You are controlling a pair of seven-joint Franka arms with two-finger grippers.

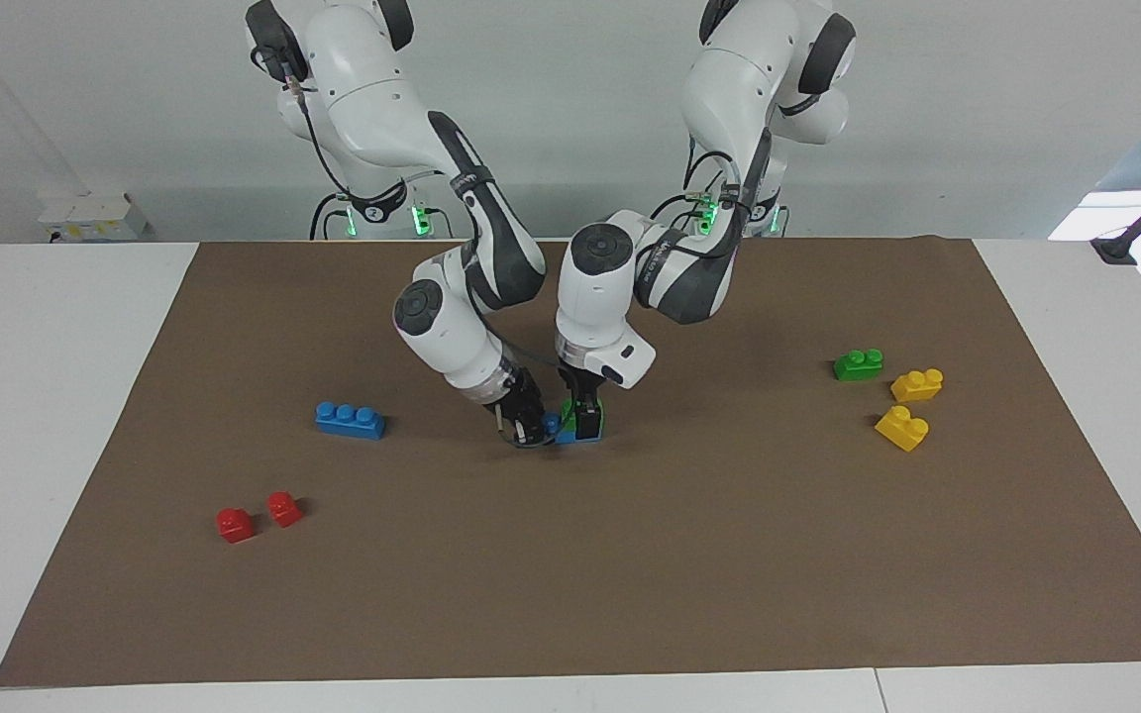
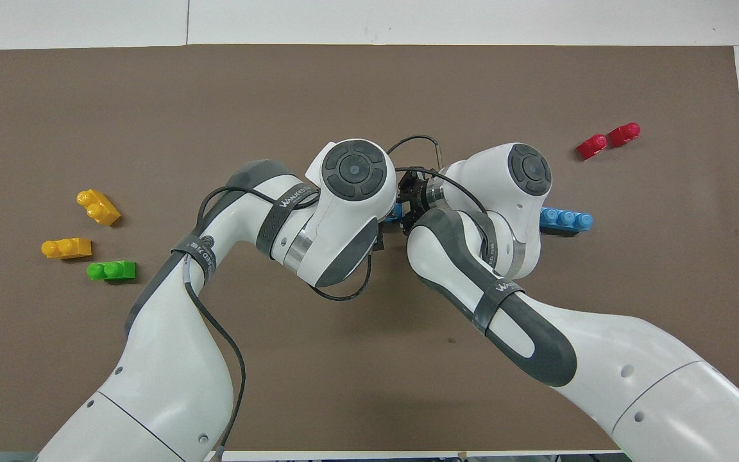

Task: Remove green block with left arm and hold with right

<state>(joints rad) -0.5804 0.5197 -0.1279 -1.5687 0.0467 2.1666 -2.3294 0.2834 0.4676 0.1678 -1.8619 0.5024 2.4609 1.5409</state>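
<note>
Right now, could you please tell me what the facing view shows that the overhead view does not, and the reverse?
Only the facing view shows the small bright green plastic brick sitting on a blue brick mid-mat, with the left pincer open above the green one and the right pincer at the blue brick's end.

Only the overhead view shows the arms' upper casings covering that stack; just a sliver of blue shows there.

Both show the loose green twin brick, two yellow bricks, two red bricks and a three-stud blue brick on the brown mat.

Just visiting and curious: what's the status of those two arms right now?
Left gripper open above green block at mat centre. Right gripper on the blue brick beneath it. Nothing in the way.
</note>
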